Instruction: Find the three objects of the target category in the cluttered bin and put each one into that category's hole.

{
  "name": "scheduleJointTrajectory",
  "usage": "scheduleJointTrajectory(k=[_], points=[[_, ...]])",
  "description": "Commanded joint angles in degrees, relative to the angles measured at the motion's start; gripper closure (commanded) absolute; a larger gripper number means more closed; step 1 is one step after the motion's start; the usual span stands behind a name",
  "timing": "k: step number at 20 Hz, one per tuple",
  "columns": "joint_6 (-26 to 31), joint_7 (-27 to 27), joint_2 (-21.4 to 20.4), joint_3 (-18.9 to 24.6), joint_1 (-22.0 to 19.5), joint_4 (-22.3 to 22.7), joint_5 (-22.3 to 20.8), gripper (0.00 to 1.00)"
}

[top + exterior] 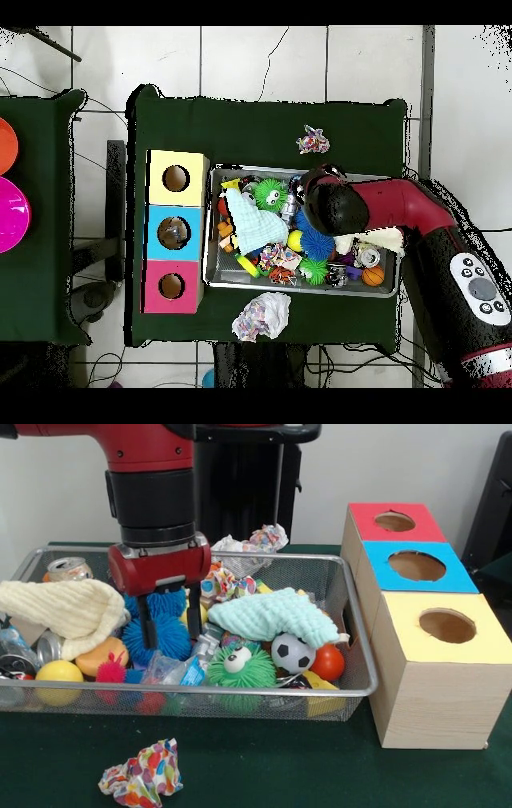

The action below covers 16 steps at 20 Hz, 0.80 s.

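Note:
The wire-mesh bin [362,664] is full of toys, cloths and cans; it also shows in the overhead view [209,262]. A crushed clear bottle with a blue label [182,669] lies near the bin's front wall, next to a green spiky ball. Another piece of clear plastic [10,642] shows at the bin's left end. My gripper [170,624] is open, lowered into the bin, its fingers in front of a blue spiky ball [164,638], just behind the bottle. The red-topped box's hole [394,522] [172,286] is empty. In the overhead view the arm [338,205] hides the gripper.
A mint cloth [272,616] and a cream cloth [64,608] cover part of the clutter. Blue-topped [417,566] and yellow-topped [447,626] boxes stand beside the red one. Crumpled coloured paper lies before the bin [142,776] and behind it [258,542].

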Motion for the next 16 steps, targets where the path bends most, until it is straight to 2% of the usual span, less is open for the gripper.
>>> scheduleJointTrajectory(k=[1,6,16], points=[[7.1,-17.6,2.8,2.7,-0.3,-1.8,-3.5,0.0],[7.6,-19.4,3.1,3.5,-0.9,-1.7,-4.0,0.0],[7.0,-18.5,2.7,3.4,-0.8,-0.6,-4.1,0.0]])
